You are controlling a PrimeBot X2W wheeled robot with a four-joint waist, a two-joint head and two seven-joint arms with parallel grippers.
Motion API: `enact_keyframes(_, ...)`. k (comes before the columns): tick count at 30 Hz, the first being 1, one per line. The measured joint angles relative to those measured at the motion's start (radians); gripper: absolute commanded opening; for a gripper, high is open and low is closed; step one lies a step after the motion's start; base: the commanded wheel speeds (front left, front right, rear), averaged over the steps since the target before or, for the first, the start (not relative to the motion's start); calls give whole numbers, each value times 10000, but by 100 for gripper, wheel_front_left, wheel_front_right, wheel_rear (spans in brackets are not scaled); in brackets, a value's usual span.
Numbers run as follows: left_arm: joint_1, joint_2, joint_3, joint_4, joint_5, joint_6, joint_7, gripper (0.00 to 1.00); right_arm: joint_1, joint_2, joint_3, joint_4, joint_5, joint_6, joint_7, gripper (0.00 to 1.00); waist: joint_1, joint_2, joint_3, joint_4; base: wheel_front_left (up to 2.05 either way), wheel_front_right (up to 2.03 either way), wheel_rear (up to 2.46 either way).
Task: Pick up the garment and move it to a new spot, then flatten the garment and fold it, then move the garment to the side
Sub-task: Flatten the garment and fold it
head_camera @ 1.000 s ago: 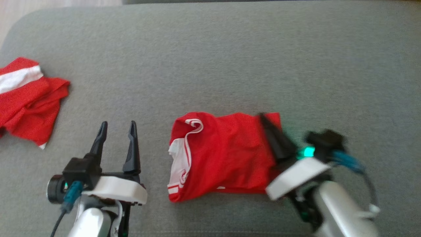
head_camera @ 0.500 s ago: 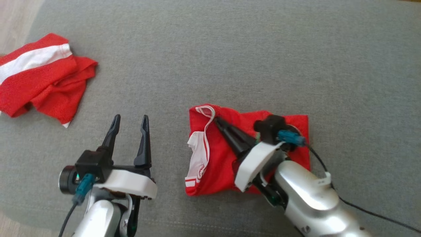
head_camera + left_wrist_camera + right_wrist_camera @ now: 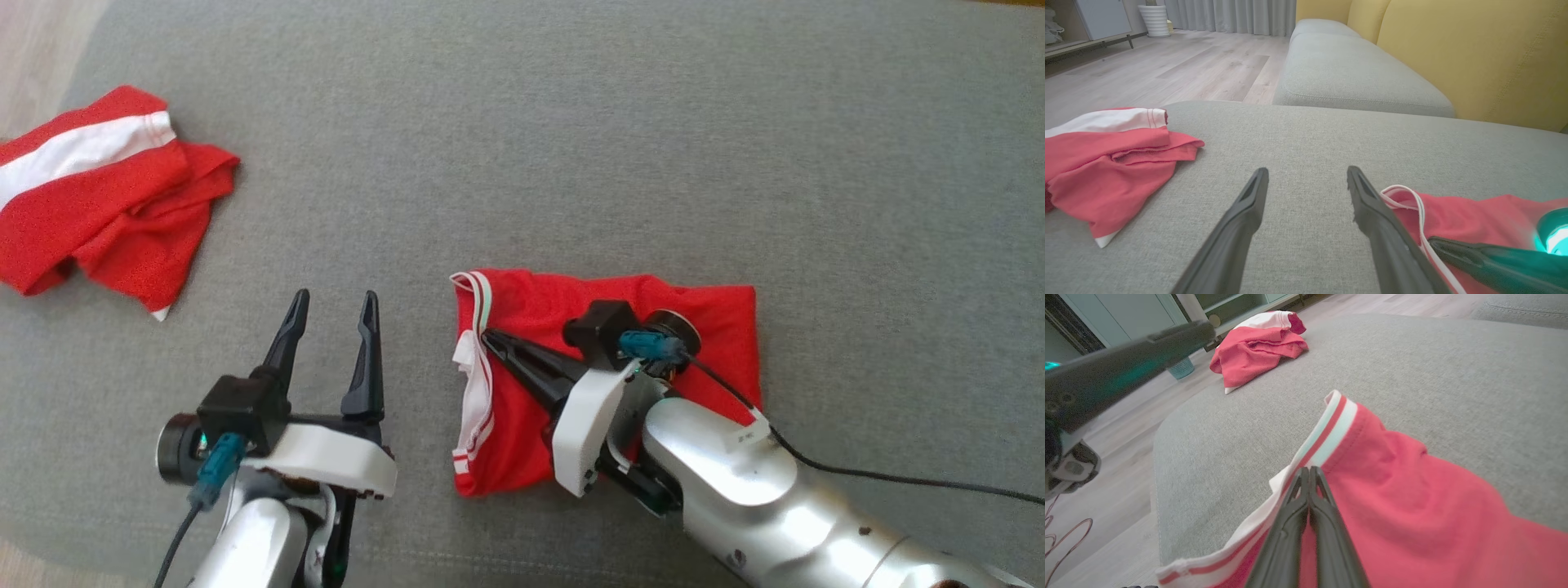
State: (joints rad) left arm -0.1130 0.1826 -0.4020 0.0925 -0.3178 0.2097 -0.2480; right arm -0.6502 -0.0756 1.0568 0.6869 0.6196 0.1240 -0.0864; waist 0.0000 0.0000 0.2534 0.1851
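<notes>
Head view: red garment (image 3: 718, 327) lying on grey cushion (image 3: 571, 122), under clenched right gripper (image 3: 487, 335) gripping nothing | Left wrist view: left gripper (image 3: 1307, 169) spread wide, empty, just beside garment | Right wrist view: tips at striped waistband (image 3: 1331, 428); risk of snagging band, rumpling fold if dragged.

Closed right claw (image 3: 488, 336) over red garment (image 3: 718, 322)
</notes>
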Motion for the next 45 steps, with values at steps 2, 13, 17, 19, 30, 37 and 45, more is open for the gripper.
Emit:
enact_keyframes(2,0,0,6,6,0,0,0,100,-21,6,96,-10,146,0,-242,0,0,0,-41,-92,0,0,0)
enact_keyframes(13,135,140,286,-75,-2,107,-4,100,592,-679,-3776,-1076,-136,0,-1616,100,0,0,-606,-932,0,0,0)
enact_keyframes(17,310,272,313,-150,-6,153,0,100,1850,-1313,-5774,-1875,-1007,0,-1616,100,0,0,-853,-1238,0,0,0)
enact_keyframes(19,407,360,349,-232,-35,196,4,100,2564,-1423,-6629,-2410,-1517,0,-1595,100,0,0,-972,-1383,0,0,0)
enact_keyframes(30,941,685,562,-420,-105,293,146,100,5653,-1047,-9655,-5726,-3348,0,305,100,-1,0,-1597,-1788,0,0,0)
enact_keyframes(37,1521,761,543,-593,-207,387,265,100,6999,-660,-10266,-7127,-3724,0,1250,100,-1,0,-2070,-1780,0,0,0)
enact_keyframes(45,2160,917,545,-828,-284,606,355,100,7788,-458,-10284,-7854,-3939,0,1672,100,-1,0,-2532,-1781,0,0,0)
